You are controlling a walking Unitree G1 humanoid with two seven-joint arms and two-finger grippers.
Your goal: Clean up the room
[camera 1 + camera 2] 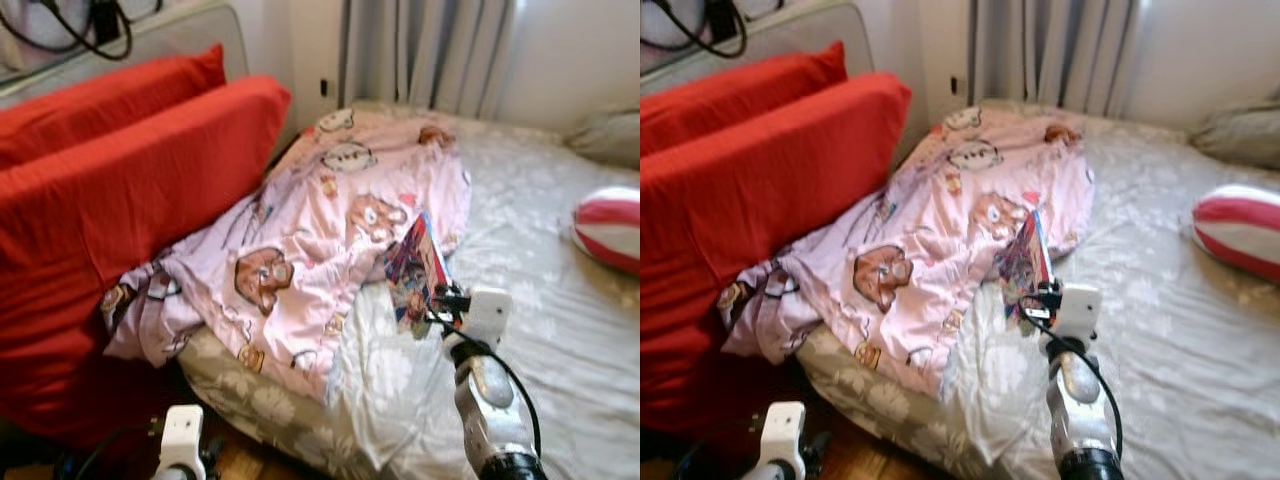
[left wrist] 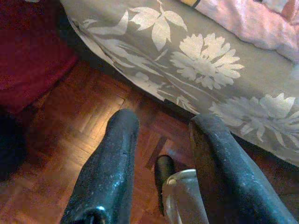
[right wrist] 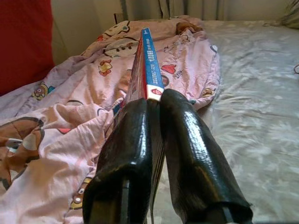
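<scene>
Right gripper (image 3: 152, 105): two black fingers clamped on the lower edge of a thin book (image 3: 145, 65), which stands on edge between them, spine uppermost in the wrist view.
Book: colourful cover, blue-and-red spine; held above the bed, clear of the bedding as far as the head views show.
Beyond the fingertips: pink cartoon-print duvet (image 1: 320, 230), rumpled in a heap, just past and to the left of the book.
To the gripper's right: grey floral bed sheet (image 1: 560, 300), and well apart a red-and-white striped cushion (image 1: 612, 228).
Far left of the gripper: red pillows (image 1: 120, 170) leaning against the headboard.
Left gripper (image 2: 159, 140): hanging low over wooden parquet floor (image 2: 65, 135) beside the bed's edge, fingers apart, holding nothing.
Handling, as a judgement: book looks light and thin, stiff along the spine but liable to flop or fan open; glossy cover may slip.
Where to hold: near the spine, pinching all pages together, as the present grip roughly does.
</scene>
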